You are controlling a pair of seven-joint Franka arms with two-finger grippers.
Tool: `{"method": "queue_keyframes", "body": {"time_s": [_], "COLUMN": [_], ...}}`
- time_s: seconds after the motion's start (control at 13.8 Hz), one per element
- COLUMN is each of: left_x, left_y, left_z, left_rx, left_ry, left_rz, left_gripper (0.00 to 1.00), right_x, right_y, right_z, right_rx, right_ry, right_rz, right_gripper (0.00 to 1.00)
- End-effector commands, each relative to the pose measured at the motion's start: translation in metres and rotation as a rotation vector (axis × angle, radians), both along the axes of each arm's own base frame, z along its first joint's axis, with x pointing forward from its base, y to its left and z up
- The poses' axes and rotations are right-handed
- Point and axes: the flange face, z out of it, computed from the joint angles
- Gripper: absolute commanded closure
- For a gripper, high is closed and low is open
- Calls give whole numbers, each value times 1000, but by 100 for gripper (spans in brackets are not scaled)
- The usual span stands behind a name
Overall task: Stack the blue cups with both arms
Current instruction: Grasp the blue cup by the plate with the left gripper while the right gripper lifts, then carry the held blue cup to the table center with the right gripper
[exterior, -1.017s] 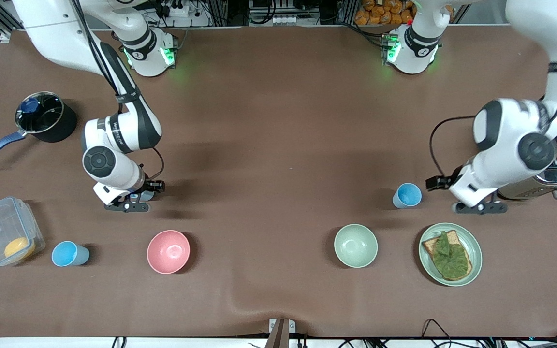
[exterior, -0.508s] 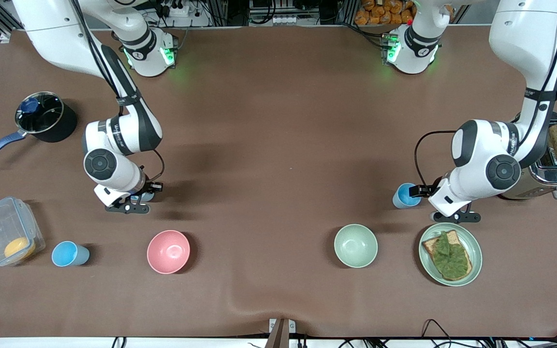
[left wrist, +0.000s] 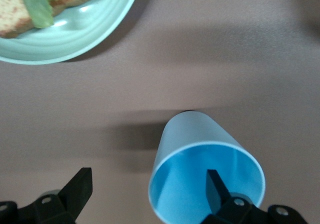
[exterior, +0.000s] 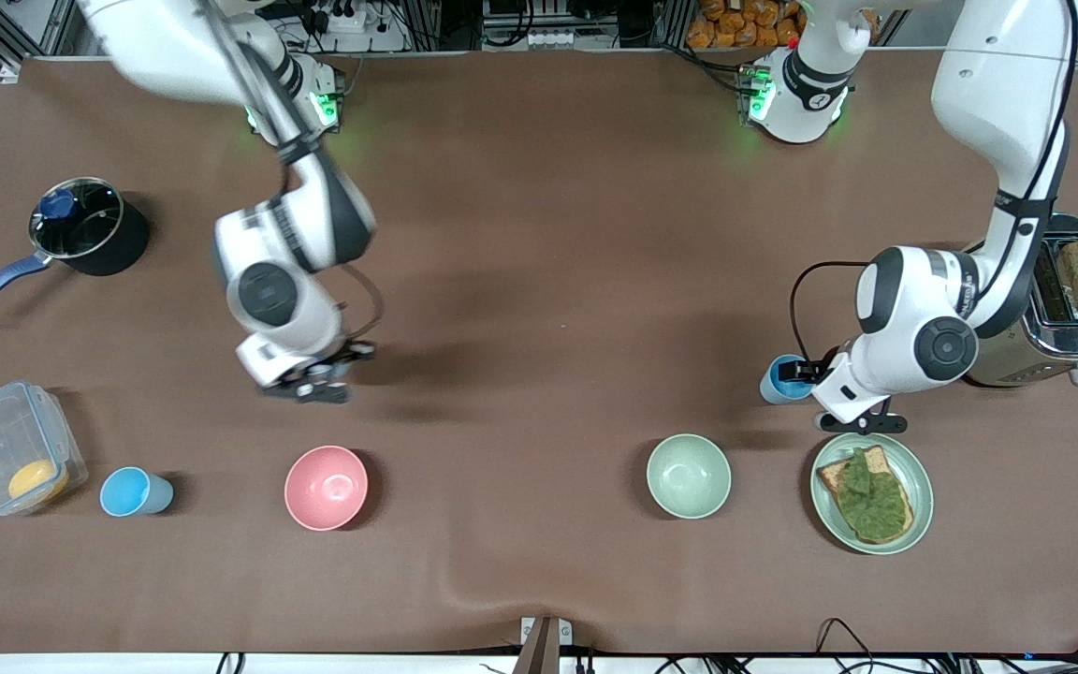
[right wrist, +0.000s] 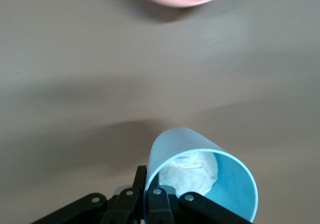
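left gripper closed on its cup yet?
No: in the left wrist view the left gripper is open, one finger inside the blue cup and the other well clear of its outer wall.

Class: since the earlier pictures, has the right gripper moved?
Yes. The right gripper, shut on a blue cup, has shifted toward the left arm's end of the table and now sits on the robot's side of the pink bowl.

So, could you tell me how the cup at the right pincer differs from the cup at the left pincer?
The right cup is clamped at its rim by the shut right pincer; the left cup stands unclamped, the open left pincer straddling its wall. The right cup holds something white; the left cup is empty. Both are tapered light-blue tumblers.
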Motion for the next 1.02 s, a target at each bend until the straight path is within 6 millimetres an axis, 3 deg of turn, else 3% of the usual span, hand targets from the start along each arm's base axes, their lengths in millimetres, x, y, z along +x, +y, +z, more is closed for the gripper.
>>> {"method": "queue_keyframes", "body": {"time_s": [0.0,0.07,0.15,0.22,0.29,0.51,0.8,0.94], "left_x": [14,14,14,14,14,13,14,15], "left_y": [-7,-7,-8,-8,-8,-8,-8,-7], "left_z": [-1,-1,-1,-1,-1,-2,-1,9], "left_rx": [-24,-22,-21,-20,-20,-19,-17,-15], "left_ry": [-47,-48,-48,-48,-48,-46,-48,-62], "left_rz": [30,45,56,62,64,67,82,109], "left_gripper": [13,62,88,100,100,100,100,100], "right_x": [-16,-26,-39,-46,-43,-56,-55,-74], "right_y": [61,86,112,138,151,207,233,254], "right_z": [14,17,14,16,13,-21,-35,-47], "right_rx": [72,88,89,92,94,77,142,172], "right_ry": [7,10,6,-6,-12,-12,-47,-30], "right_rz": [-74,-87,-91,-113,-156,-207,-240,-238], "right_gripper": [100,100,100,100,100,100,100,100]}}
